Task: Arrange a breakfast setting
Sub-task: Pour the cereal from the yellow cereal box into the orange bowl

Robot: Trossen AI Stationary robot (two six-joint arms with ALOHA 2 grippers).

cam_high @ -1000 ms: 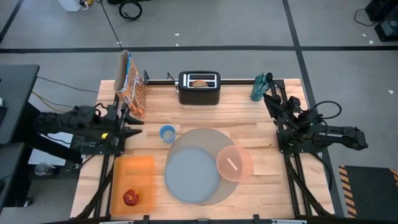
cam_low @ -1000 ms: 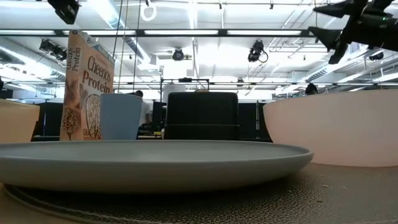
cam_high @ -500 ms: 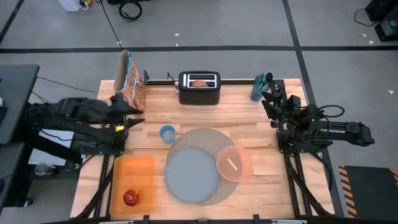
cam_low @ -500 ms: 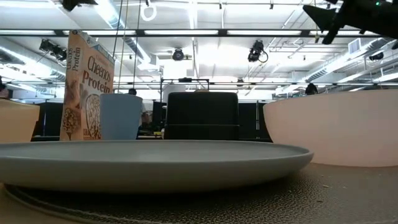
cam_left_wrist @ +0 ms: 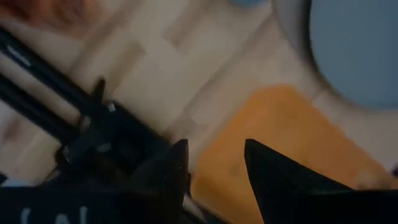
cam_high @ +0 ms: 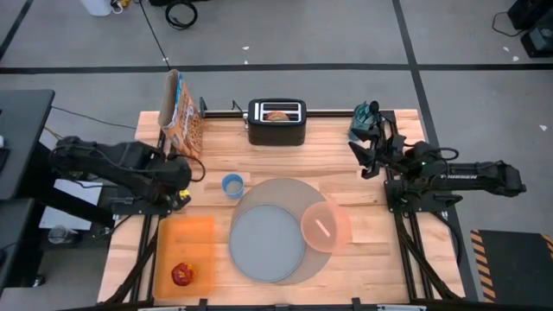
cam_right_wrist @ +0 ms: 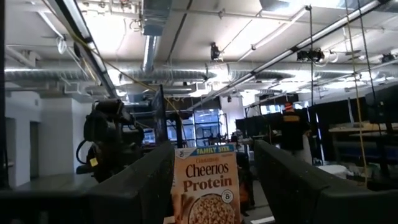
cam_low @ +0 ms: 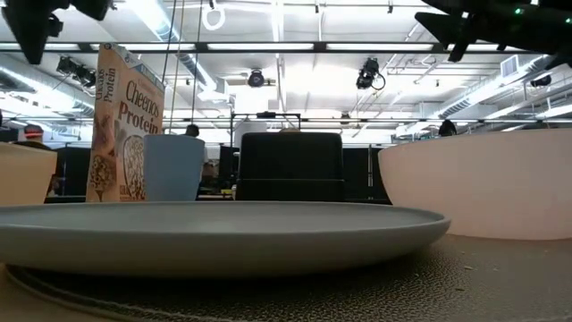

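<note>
I take the mat (cam_high: 278,229) as my landmark, and it already carries most of the setting. The plate (cam_high: 266,242) lies on its left part, and the bowl (cam_high: 325,226) sits on its right edge with the spoon (cam_high: 323,228) inside. The cup (cam_high: 232,185) stands just off the mat's far-left edge, on the bare table (cam_high: 328,164).

Two items are, by my reading, left to bring in. The bagel (cam_high: 276,115) sits in the toaster (cam_high: 276,122), beyond the mat at the back of the table. The apple (cam_high: 181,275) lies on the orange board (cam_high: 183,255), just left of the mat. So I judge the job a little over half done.

My left gripper (cam_high: 185,171) hangs left of the mat, between the cereal box (cam_high: 181,119) and the board, fingers (cam_left_wrist: 168,169) parted and empty. My right gripper (cam_high: 370,155) hovers off the mat's far-right side near a teal bottle (cam_high: 361,121), its fingers (cam_right_wrist: 149,180) spread with nothing between them.
</note>
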